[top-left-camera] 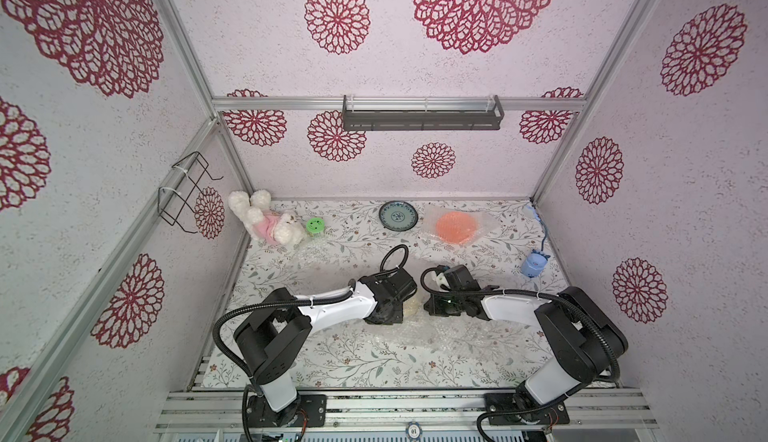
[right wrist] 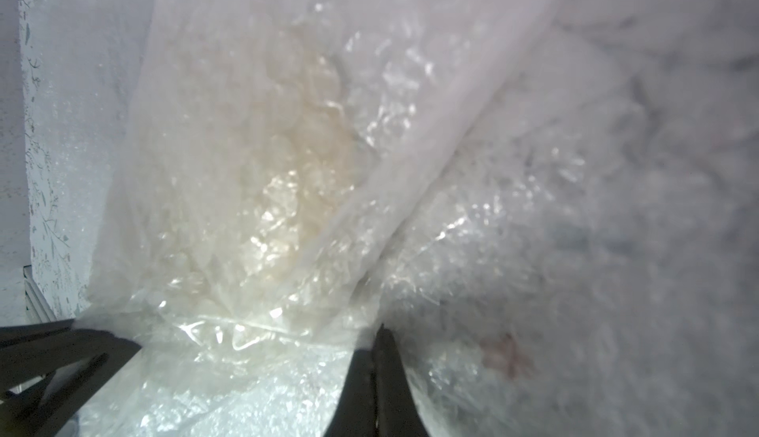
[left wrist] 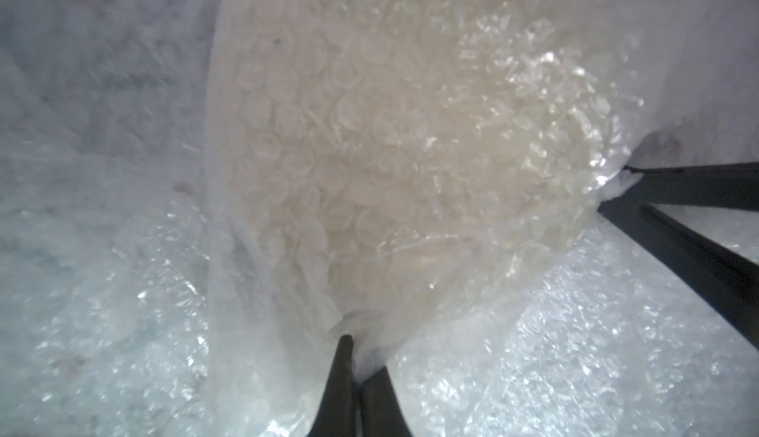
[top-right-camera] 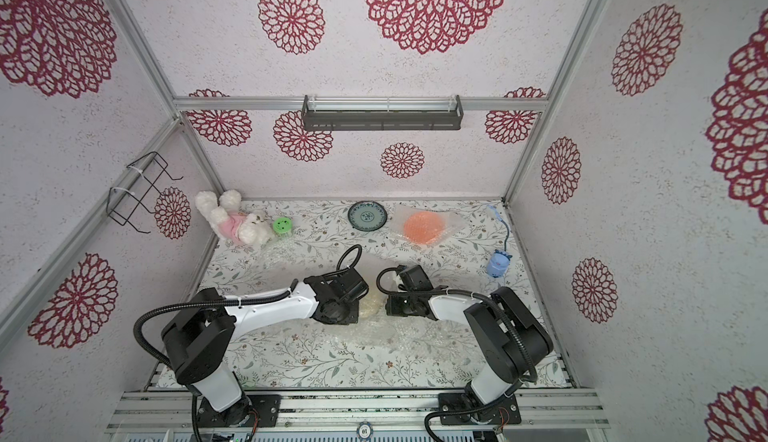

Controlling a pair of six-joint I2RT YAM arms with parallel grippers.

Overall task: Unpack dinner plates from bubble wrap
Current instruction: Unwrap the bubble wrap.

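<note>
The step in hand was judged to be opening the bubble wrap (left wrist: pixel 410 126) around the cream plate (top-right-camera: pixel 370 303), which lay at the near centre of the table (top-left-camera: pixel 332 357), between the two wrists. The left gripper (left wrist: pixel 357 346) was clenched on one edge of this wrap. The right gripper (right wrist: pixel 378 332) was clenched on the same edge, a little way along, and the cream plate sat enclosed in the wrap and touching neither jaw. Whether the bundle was lifted or resting on the loose sheet (top-left-camera: pixel 415 340) beneath it could not be told. The next move probably called for drawing the two held spots apart, left and right, while keeping the bundle low so that the plate could slide out onto the table without dropping. Tearing or slipping of the thin film was the likely risk. The blue-green plate (top-left-camera: pixel 397 215) lay bare at the far centre. The orange plate (top-left-camera: pixel 456 227) lay in its own wrap at the far side, just right of centre, well apart from both grippers.
</note>
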